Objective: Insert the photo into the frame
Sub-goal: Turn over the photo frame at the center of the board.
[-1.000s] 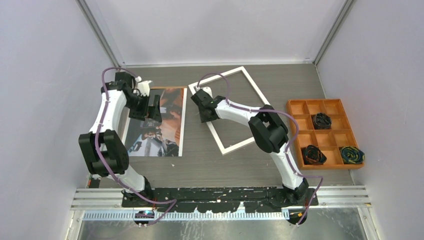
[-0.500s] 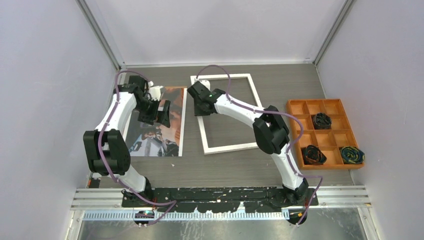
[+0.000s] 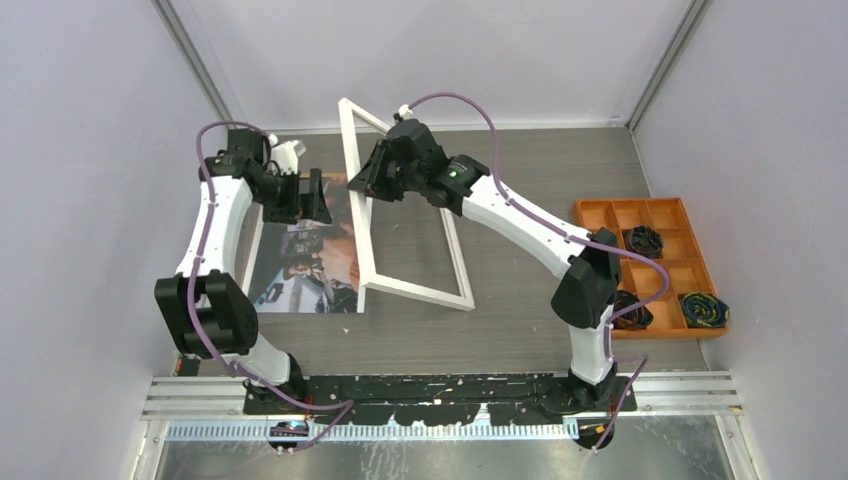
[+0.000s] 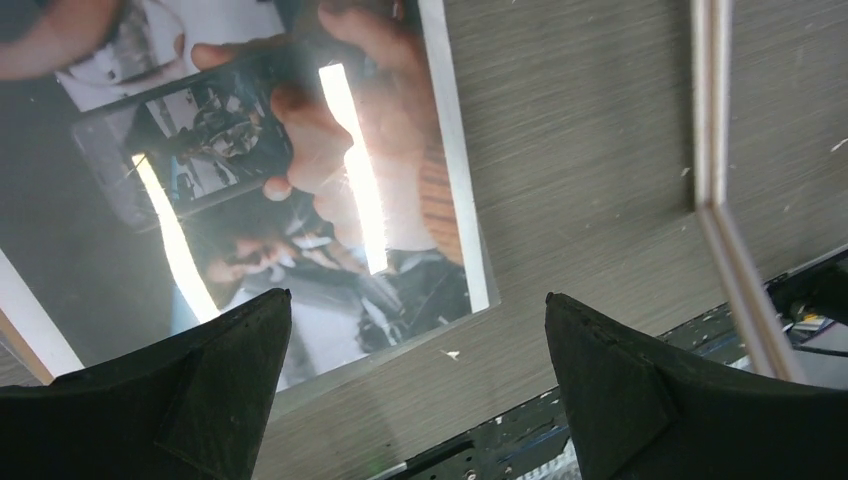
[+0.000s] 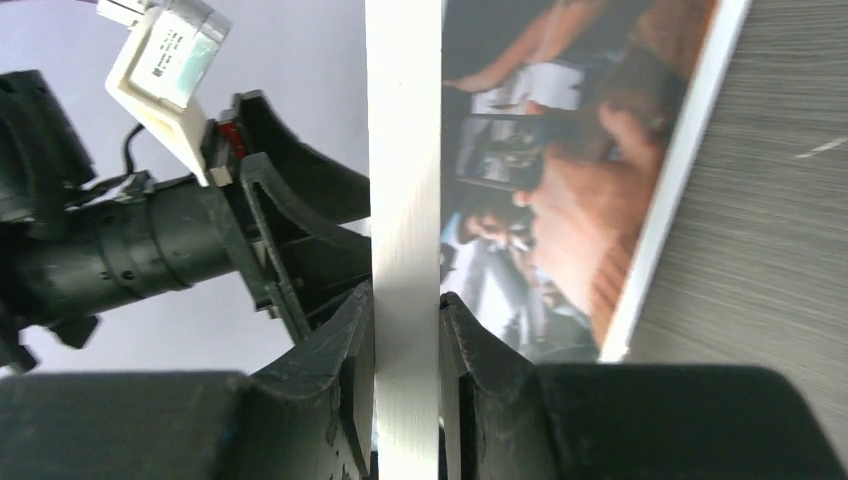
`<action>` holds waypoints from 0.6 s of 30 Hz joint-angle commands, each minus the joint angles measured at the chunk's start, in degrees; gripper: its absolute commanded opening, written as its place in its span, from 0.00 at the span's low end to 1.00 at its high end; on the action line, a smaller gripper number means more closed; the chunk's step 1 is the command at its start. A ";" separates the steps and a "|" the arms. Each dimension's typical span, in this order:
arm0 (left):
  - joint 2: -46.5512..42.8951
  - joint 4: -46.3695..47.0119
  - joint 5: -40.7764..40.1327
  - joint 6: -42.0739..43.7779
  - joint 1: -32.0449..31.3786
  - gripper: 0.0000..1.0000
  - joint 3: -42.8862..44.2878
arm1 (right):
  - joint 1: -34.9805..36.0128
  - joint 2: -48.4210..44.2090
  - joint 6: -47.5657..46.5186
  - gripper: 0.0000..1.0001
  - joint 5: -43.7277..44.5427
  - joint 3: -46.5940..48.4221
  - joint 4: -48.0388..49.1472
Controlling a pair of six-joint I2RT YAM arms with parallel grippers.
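Your right gripper (image 3: pixel 362 183) clamps the frame (image 3: pixel 415 290), tipped up mid-picture. Your left gripper (image 3: pixel 320 197) gapes over the photo (image 3: pixel 300 270) at left; nothing's framed yet.

Both arms (image 3: pixel 215 225) show white links (image 3: pixel 520 222), black joints (image 3: pixel 582 290), wedge-shaped black pincer fingers (image 4: pixel 640 400) and purple cables (image 3: pixel 470 98).

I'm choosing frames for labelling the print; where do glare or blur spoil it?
Left wrist: two bright light streaks glare across the glossy photo, washing out detail; the frame edge looks soft. Right wrist: the frame bar, close to the lens, is a flat white band hiding part of the photo. Top external: evenly lit, sharp.
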 commanded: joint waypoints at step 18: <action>-4.57 0.57 5.65 -12.28 0.52 1.00 8.24 | -0.42 -10.25 23.70 0.01 -14.29 -9.57 30.63</action>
